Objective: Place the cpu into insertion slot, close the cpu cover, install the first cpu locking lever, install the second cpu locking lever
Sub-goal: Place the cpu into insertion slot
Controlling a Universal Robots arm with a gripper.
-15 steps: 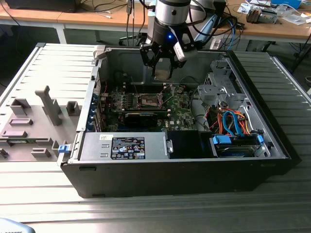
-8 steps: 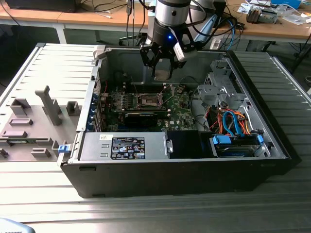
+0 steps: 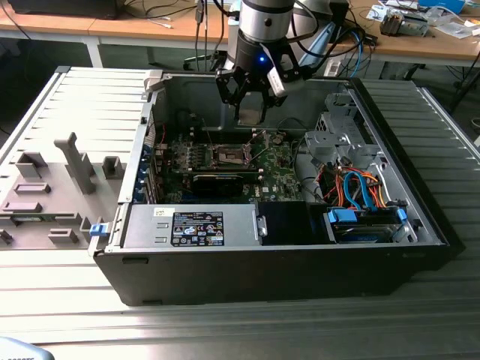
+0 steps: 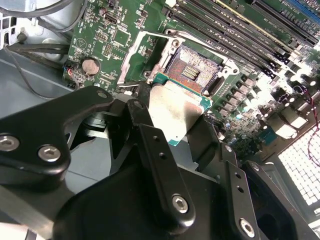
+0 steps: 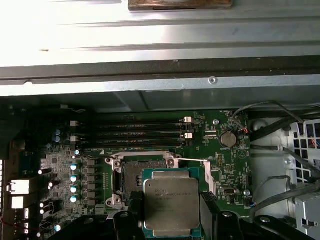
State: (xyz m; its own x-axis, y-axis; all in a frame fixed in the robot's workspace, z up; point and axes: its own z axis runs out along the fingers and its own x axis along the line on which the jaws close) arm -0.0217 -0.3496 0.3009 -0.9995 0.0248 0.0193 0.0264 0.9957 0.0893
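First wrist view: end effector [image 5: 172,221] clamped on cpu [image 5: 171,202], above uncovered insertion slot [image 5: 134,176] inside computer case [image 5: 200,97].

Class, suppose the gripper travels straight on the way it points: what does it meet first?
Probably the open insertion slot, touched first by the cpu the gripper holds; alignment is unclear.

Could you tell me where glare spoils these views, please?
First wrist view: the grey metal case wall is largely blown out white. Second wrist view: the green circuit board washes out along one edge; the grey-beige square cpu glints. Exterior view: evenly lit.
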